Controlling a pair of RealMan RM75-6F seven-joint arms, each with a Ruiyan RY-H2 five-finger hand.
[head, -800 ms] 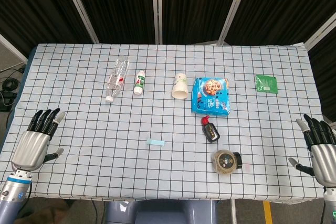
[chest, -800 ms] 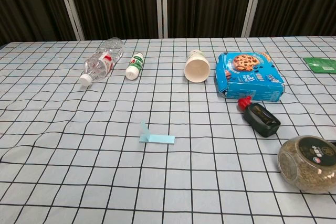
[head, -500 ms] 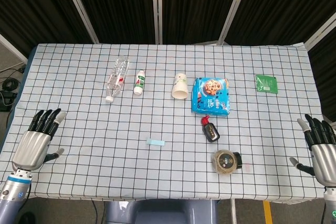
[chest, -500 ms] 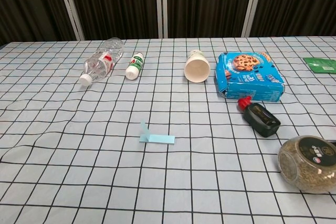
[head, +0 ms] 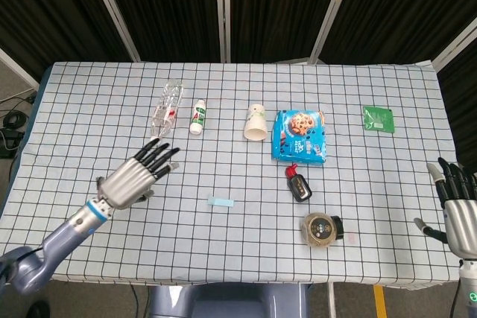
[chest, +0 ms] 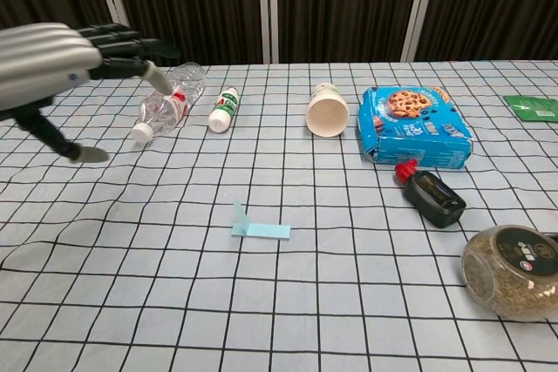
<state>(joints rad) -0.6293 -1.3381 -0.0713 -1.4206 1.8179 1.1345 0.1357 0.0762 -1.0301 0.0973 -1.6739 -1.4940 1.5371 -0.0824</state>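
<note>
The left hand [head: 134, 176] is shown empty, fingers [head: 160, 156] spread, above the bench [head: 89, 109]. The bottle [head: 166, 112] lies at its twelve o'clock, long axis toward it. The right hand [head: 458, 210], also spread, is far off.

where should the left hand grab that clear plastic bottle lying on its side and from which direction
Probably around the middle of the clear bottle, near its red label, coming down from above. It lies flat on the table with its cap end toward the open left hand, so fingers can wrap across the round body; the small white bottle lies close alongside.
</note>
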